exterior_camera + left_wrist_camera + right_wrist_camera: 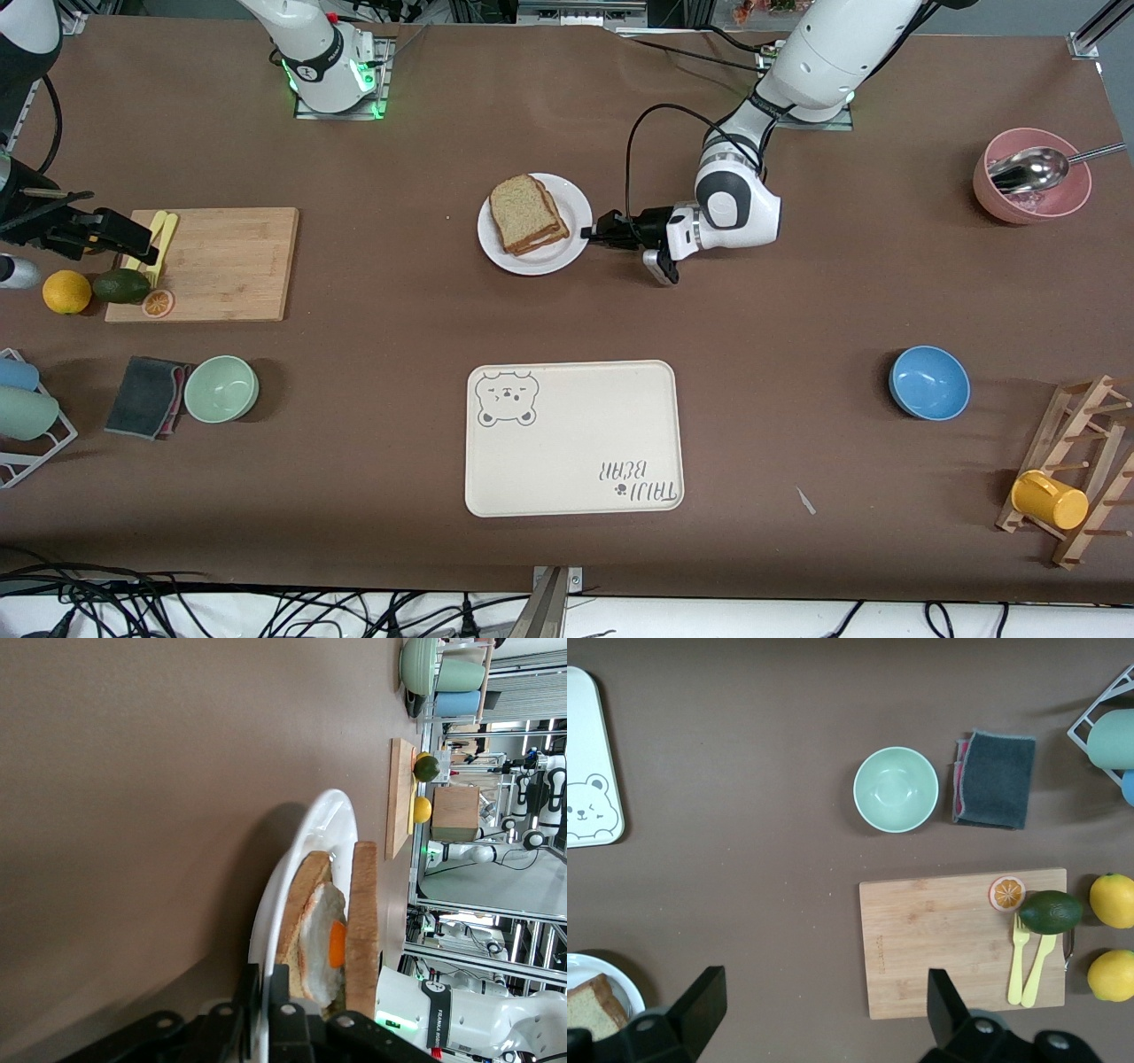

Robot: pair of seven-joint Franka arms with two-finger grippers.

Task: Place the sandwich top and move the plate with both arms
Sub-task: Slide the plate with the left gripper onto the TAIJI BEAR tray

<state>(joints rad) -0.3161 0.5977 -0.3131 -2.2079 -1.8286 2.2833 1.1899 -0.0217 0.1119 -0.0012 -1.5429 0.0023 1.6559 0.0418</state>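
The white plate (576, 211) lies mid-table, farther from the front camera than the tray. On it is a sandwich, with the speckled tan sandwich top (521, 211) lying on the egg slice. In the left wrist view the top slice (363, 921) covers the fried egg (321, 935) and the lower slice. My left gripper (595, 234) is shut on the plate's rim (306, 850) at the left arm's side, one finger above it and one below. My right gripper (131, 241) is open and empty, up over the end of the cutting board at the right arm's end of the table; its fingers (700, 1003) are spread wide.
A wooden cutting board (221, 263) holds yellow cutlery and an orange slice, with an avocado (121, 285) and a lemon beside it. A green bowl (221, 388) and a grey cloth lie nearer the camera. The cream bear tray (574, 437), a blue bowl (928, 382), a pink bowl (1032, 175) and a mug rack also stand here.
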